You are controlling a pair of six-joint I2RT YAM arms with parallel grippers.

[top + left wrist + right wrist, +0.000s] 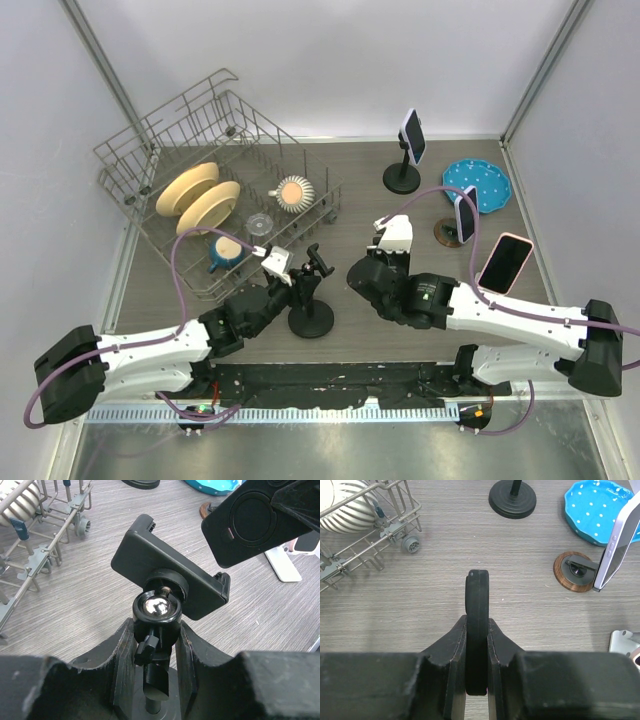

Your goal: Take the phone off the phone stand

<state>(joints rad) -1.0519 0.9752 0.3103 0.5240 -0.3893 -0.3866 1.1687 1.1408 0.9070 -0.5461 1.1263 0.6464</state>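
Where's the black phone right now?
The black phone is pinched in the right gripper, near the table's middle. The left wrist view shows it just up and right of the empty phone stand.

No text, brand or number is readable in any view. The back of the phone [255, 520] has a round ring, and the phone stand [170, 575] also carries no legible marking.

Table [355, 205], dish rack [150, 160], plate [478, 185], phone stand [311, 320]
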